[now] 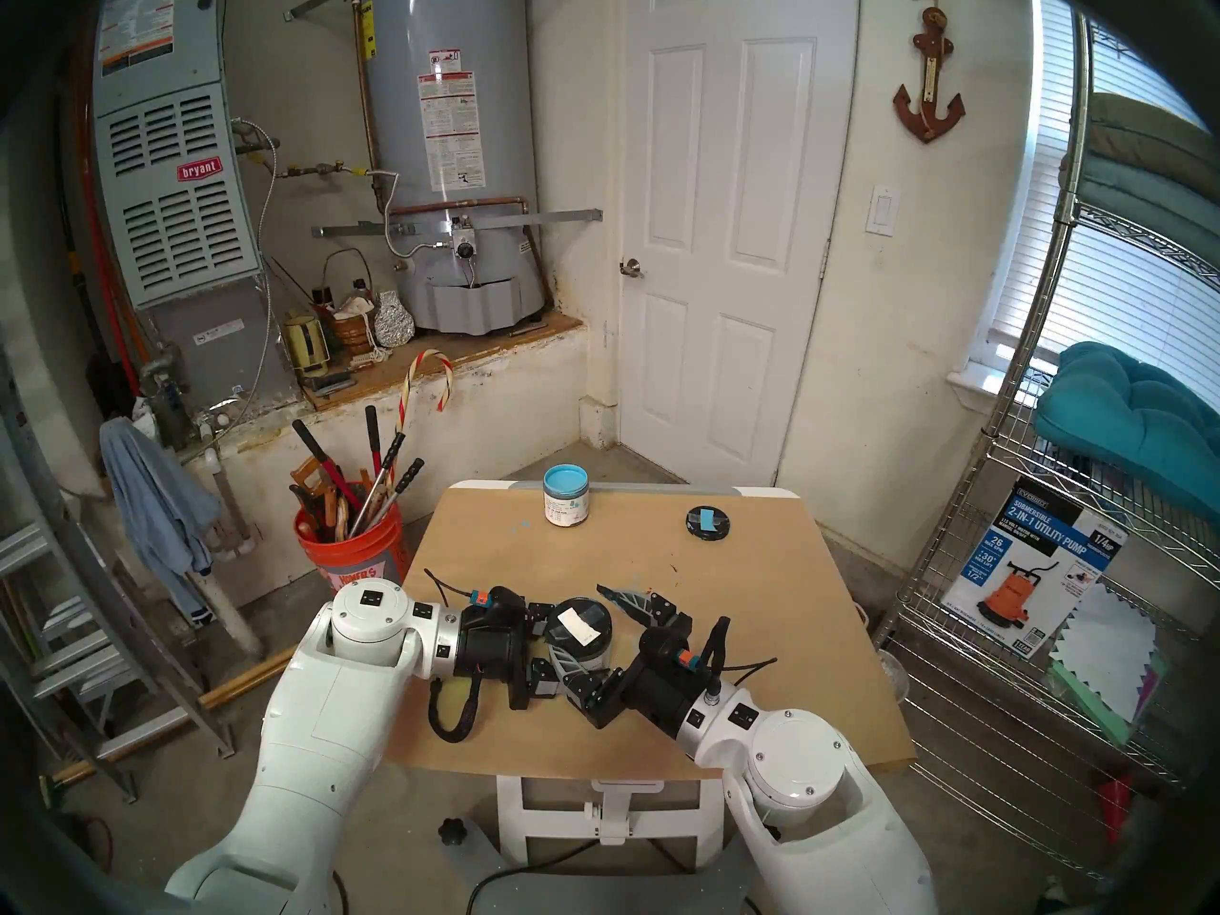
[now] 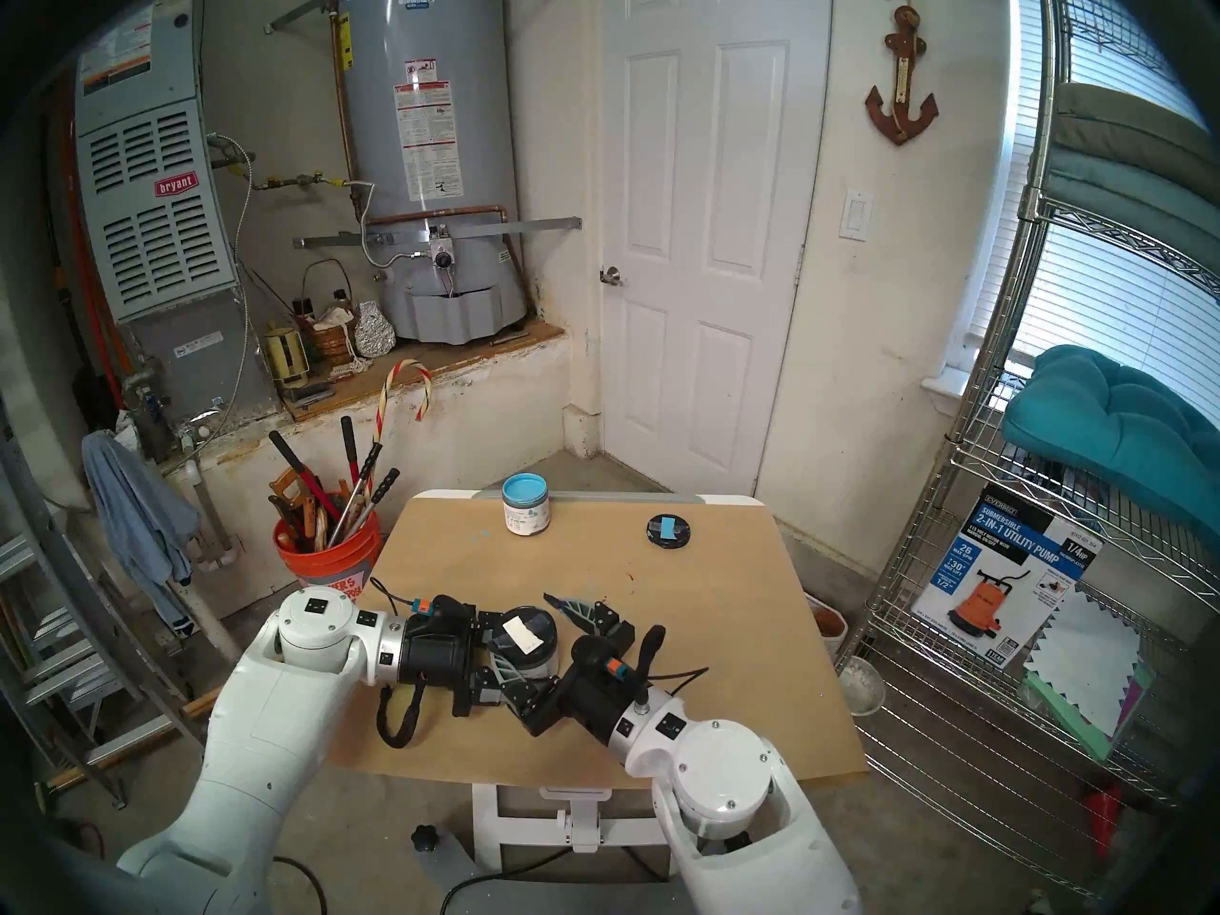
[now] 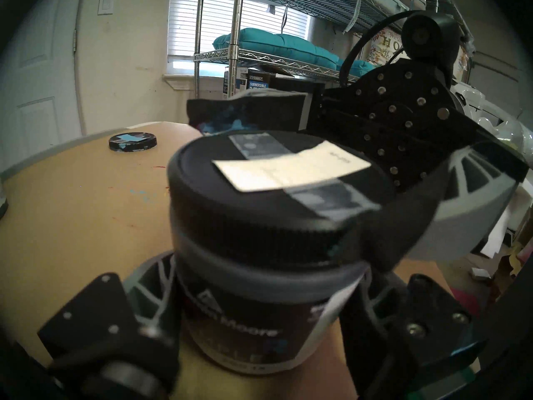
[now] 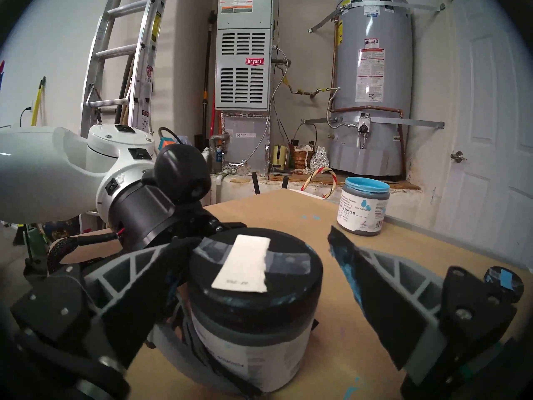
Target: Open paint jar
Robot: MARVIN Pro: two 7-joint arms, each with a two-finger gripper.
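Observation:
The paint jar point(image 1: 584, 656), with a white label and a black lid point(image 1: 581, 620) marked with white tape, stands upright near the middle of the tan table point(image 1: 759, 643). My left gripper point(image 3: 259, 292) comes in from the left and is shut on the jar's body below the lid. My right gripper point(image 4: 255, 239) is open and straddles the lid. Its left finger point(image 4: 129, 266) is against the lid's side. Its paint-smeared right finger point(image 4: 375, 284) stands clear of the lid with a gap.
An open jar of light-blue paint point(image 1: 566, 501) stands at the table's far edge, and a black lid with blue tape point(image 1: 708, 521) lies to its right. An orange bucket of tools point(image 1: 350, 537) stands left of the table, a wire shelf point(image 1: 1056, 564) to the right.

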